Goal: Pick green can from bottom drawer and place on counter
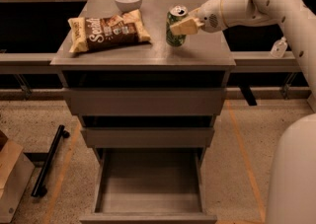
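I have the gripper [179, 26] over the counter [148, 54], letting go of the can [174, 39]. The can is upright, right of the bag [108, 31]. The drawer [148, 183] stands open below.

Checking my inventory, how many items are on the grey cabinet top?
3: a white round bowl at the back, a brown crinkly chip bag at left, and a small green aluminium can upright at right, being released by the claw. None looks hidden.
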Controlling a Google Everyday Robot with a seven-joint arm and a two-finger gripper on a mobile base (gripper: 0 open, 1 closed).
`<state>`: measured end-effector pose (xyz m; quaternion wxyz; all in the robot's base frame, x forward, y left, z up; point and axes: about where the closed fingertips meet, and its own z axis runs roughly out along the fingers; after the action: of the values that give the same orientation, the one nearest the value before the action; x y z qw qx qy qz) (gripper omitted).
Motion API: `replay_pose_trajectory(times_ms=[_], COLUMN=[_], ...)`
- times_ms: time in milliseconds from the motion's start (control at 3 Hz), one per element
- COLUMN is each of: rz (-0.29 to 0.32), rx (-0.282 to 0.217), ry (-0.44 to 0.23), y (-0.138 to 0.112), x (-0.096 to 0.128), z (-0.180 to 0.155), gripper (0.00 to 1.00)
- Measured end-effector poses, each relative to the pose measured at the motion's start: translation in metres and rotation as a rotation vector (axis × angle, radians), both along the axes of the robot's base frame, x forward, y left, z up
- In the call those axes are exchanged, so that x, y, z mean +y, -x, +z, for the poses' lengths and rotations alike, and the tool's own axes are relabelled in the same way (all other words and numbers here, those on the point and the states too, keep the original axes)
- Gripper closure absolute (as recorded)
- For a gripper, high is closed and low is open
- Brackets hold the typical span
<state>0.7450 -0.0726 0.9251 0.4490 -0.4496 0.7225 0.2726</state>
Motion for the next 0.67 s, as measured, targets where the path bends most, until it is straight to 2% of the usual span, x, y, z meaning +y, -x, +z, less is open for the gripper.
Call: replay_pose_trajectory(times_ms=[333, 667], rz=[-0.023, -0.016], rx=[0.043, 0.046], ry=[-0.005, -0.006], y=[-0.0055, -0.0058], x=[-0.0045, 0.0001], z=[-0.0151, -0.0173], gripper=[0.36, 0.05])
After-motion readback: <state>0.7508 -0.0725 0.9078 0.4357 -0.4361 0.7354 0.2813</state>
